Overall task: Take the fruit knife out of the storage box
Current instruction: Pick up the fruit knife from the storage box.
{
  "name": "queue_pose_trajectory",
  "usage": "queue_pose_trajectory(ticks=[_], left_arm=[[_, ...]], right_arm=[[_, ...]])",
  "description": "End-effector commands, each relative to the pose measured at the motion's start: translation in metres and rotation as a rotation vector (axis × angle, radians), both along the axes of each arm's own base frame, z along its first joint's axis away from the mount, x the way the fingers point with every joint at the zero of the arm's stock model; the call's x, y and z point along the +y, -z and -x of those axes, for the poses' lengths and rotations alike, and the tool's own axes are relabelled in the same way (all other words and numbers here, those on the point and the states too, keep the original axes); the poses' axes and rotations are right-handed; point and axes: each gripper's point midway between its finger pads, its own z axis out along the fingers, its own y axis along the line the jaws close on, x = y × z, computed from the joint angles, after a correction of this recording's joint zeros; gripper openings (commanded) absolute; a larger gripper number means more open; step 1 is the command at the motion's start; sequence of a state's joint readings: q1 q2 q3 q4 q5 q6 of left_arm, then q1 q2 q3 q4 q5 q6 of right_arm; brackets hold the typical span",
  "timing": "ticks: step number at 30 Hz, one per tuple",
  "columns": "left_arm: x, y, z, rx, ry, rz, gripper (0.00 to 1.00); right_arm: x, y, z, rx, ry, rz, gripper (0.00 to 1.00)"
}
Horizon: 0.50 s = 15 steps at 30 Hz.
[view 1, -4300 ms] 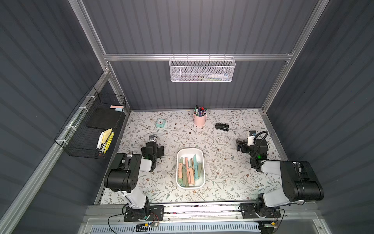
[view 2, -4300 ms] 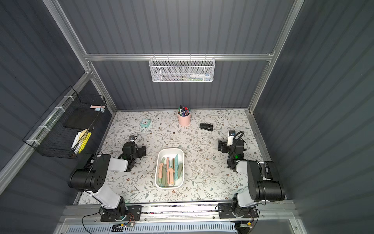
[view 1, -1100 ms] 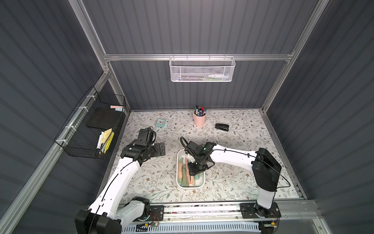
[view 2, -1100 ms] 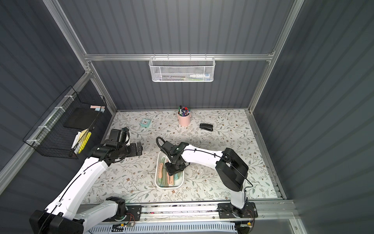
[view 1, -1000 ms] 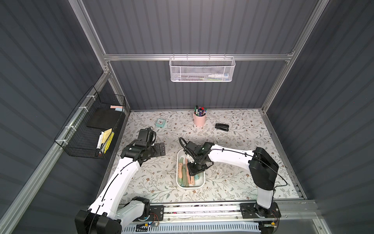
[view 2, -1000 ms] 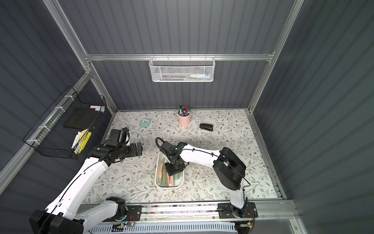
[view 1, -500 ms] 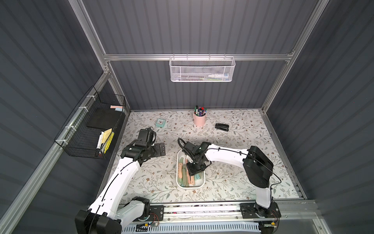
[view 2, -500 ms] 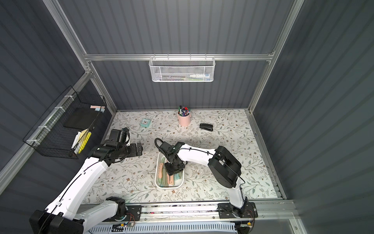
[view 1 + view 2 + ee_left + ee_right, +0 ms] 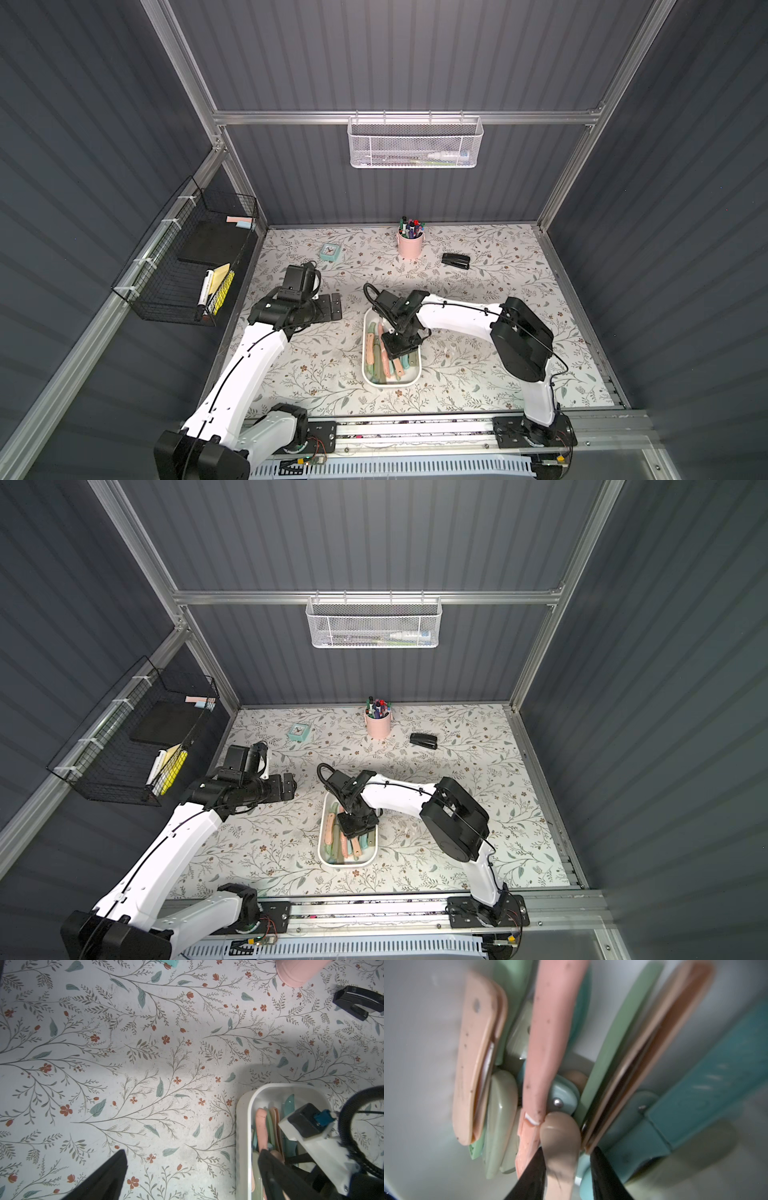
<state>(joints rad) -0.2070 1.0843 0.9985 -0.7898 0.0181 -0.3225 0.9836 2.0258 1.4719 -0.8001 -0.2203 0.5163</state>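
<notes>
Inspection at the storage box [image 9: 390, 385]: the right gripper [image 9: 566, 1148] was inside it, pointing down among several pastel knives packed side by side. The fruit knife [image 9: 560, 1132] taken as the target showed a beige handle directly between the 2 black fingers [image 9: 533, 1167]. Its long axis ran along the box's length, with the jaws set across it. The jaws were narrow. Contact looked made on 1 side, but a firm grip could not be confirmed. The left gripper [image 9: 334, 307] hung outside the box, near 1 corner, jaws wide and empty. Judgement: the right arm was the nearer, and a straight lift clear of the box's rim was called for.
</notes>
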Motion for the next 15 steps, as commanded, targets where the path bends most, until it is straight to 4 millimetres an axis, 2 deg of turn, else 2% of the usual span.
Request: queue_pose_trajectory(ticks=[1,7,10,15], left_arm=[[-0.026,-0.003,0.001,-0.022,0.101,0.112,0.99],[-0.064,-0.019,0.009,-0.069,0.275,0.283,0.99],[-0.067,-0.021,0.016,-0.059,0.302,0.270,0.99],[-0.078,-0.021,0.043,-0.008,0.370,0.346,1.00]], right_arm=[[-0.006,0.005,0.000,0.013,0.018,0.035,0.32],[-0.007,0.004,-0.003,-0.001,0.025,0.038,0.25],[-0.008,0.001,-0.005,-0.011,0.029,0.033,0.23],[-0.006,-0.004,-0.008,-0.020,0.046,0.004,0.21]])
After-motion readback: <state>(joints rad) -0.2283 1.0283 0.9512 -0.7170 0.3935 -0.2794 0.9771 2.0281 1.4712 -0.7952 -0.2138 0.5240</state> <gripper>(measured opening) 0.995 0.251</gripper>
